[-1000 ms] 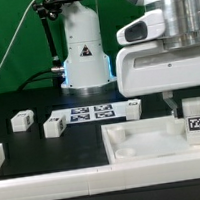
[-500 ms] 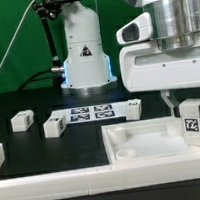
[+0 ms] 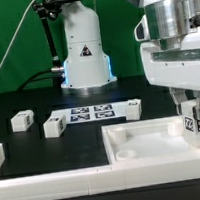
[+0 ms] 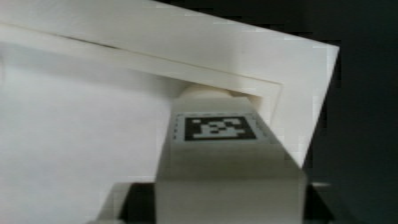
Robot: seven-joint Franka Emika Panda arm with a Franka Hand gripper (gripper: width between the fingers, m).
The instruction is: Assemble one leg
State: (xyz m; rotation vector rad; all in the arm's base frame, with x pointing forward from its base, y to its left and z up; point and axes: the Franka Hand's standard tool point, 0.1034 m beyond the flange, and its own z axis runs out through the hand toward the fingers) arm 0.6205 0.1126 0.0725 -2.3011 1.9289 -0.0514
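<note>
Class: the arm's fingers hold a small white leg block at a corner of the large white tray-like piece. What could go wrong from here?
1. The small white plastic leg block is close to the raised corner rim of the large white square tray-like piece. The hole is hidden, so a slight offset could jam it.
2. Only two fingers hold the block, so pushing might tilt it.
3. A white frame braces the tray at its corner, but it may still slide away from the frame.

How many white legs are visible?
4 legs: one in the pincer at the tray piece's corner; two off the marker board's exterior-view left, one at its right end. More may be hidden.
</note>
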